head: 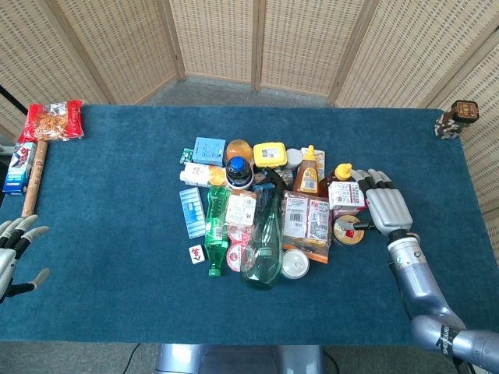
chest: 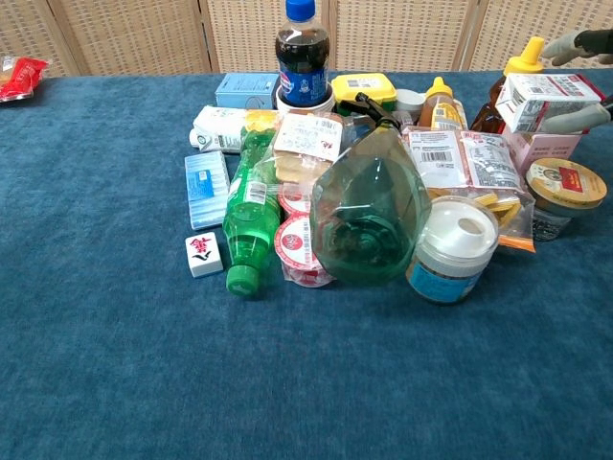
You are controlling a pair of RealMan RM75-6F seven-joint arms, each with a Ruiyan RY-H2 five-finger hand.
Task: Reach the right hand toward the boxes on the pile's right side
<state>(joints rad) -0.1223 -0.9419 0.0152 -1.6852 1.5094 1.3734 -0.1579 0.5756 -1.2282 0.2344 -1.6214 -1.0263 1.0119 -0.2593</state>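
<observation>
A white and red box (head: pixel 346 195) (chest: pixel 548 100) lies atop a pink box (chest: pixel 544 147) at the pile's right edge. My right hand (head: pixel 386 207) is right beside them, open, fingers spread. In the chest view its fingertips (chest: pixel 584 42) show just above the white box's far corner, and its thumb (chest: pixel 578 117) lies along the box's right side. I cannot tell whether they touch the box. My left hand (head: pixel 11 254) is open at the table's left front edge, holding nothing.
A gold-lidded jar (head: pixel 348 231) (chest: pixel 565 187) sits just under the right thumb. The pile also holds sauce bottles (head: pixel 309 173), a clear green bottle (chest: pixel 370 206), a cola bottle (chest: pixel 301 53) and packets. A snack bag (head: pixel 51 119) lies far left; a small brown figure (head: pixel 456 118) stands far right.
</observation>
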